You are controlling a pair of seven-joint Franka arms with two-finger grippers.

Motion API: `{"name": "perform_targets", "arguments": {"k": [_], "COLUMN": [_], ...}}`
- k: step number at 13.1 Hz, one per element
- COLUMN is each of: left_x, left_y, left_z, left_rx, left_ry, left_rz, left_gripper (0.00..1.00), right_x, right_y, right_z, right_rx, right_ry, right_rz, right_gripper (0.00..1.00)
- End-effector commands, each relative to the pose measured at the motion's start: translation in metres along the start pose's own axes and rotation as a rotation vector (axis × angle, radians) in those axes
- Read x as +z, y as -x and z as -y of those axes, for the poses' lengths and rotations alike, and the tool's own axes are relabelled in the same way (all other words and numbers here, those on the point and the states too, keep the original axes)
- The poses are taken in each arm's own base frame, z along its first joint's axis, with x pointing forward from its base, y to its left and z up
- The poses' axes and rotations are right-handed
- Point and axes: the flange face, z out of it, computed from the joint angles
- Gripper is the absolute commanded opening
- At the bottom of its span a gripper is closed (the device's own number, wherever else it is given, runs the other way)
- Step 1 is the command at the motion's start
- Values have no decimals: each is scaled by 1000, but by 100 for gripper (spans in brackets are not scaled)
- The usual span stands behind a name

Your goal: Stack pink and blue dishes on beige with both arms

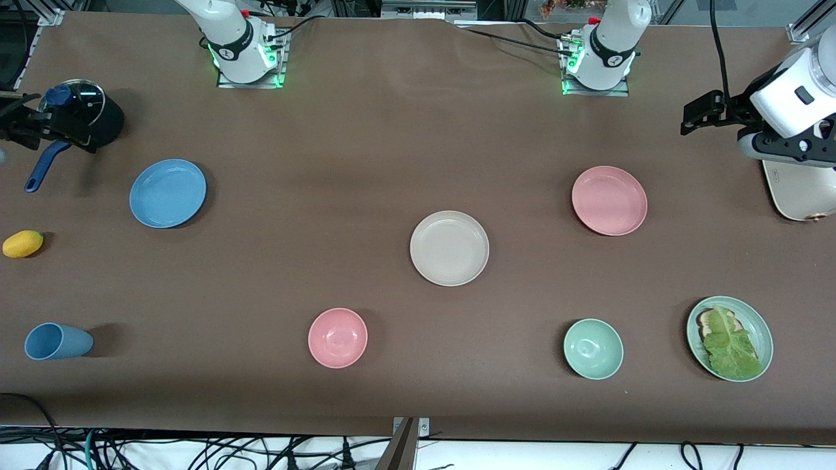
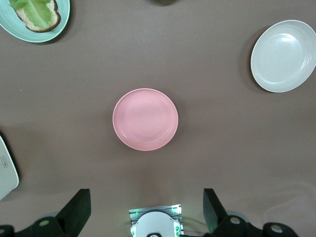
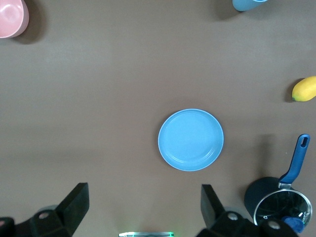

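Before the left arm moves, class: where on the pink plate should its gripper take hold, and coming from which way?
Probably the rim. The pink plate lies flat, shallow and empty, too wide to span, so one finger goes inside the low rim and one outside. The open left gripper could descend from above onto the edge toward its own base.

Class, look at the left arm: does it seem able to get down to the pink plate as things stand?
Probably yes. The left gripper hangs open above the pink plate, which lies alone on bare table; nothing rests on it or crowds its rim.
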Motion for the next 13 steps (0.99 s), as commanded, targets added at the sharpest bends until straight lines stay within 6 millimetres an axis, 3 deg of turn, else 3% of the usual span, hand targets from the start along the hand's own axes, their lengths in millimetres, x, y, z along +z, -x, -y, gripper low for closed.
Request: {"name": "perform_targets", "arguments": {"k": [1,13], "left_x": [-5,-5], "left_y": [-1,-1], "left_z": [2,4], "left_rx": [13,11], "left_ry": [10,13], "left_rz": [-15,-15], "left_gripper": [100,100], "right_x": [-5,-3], "right_y": [5,5], "right_z": [0,-2], "right_rx": [-4,0], "right_ry": [-2,-4], "right_rz": [-7,3], "right_gripper": [100,100]}}
